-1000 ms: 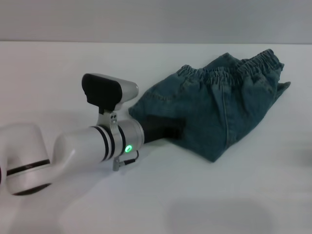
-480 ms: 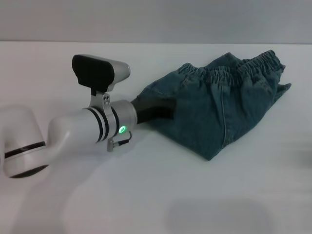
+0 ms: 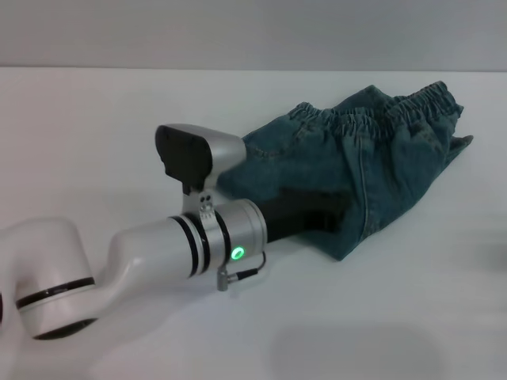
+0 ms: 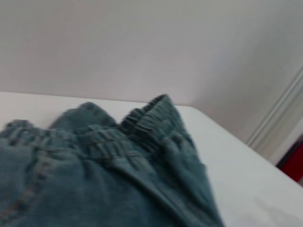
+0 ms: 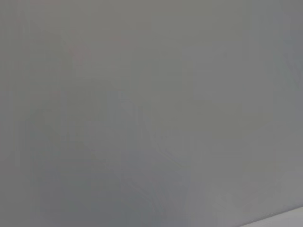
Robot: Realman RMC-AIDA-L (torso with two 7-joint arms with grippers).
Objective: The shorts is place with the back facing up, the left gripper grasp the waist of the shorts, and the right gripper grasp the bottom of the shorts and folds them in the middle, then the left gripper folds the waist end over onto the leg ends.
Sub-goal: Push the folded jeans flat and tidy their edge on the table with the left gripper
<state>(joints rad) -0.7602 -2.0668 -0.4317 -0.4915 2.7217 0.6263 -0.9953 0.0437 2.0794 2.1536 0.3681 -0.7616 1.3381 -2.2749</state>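
On the left of the head view we see the left arm, a silver-white cylinder with black rings and a green light, reaching in low over the white table (image 3: 95, 119) toward the middle. At its tip the left gripper (image 3: 337, 212) lies against the near edge of the shorts (image 3: 380, 170) — its black body shows in front of the denim, but the fingertips are a dark blur in front of the cloth, so we cannot tell how far apart they stand or whether they have any cloth between them.

Further right, the shorts sit bunched in a folded heap on the table, right of centre. The waist (image 3: 380, 111), a gathered elastic band, runs along the far upper edge of the heap and reaches its far right corner. Below it the denim slopes down to a blunt corner nearest us, with a stitched seam running down the face of the cloth. We cannot make out the leg hems in this heap.

The left wrist view looks over the same denim from close in: the ruffled waist (image 4: 142, 116) rises in folds over the shorts (image 4: 94, 184), with table beyond.

The right gripper appears in no view — the right wrist view shows only plain grey.
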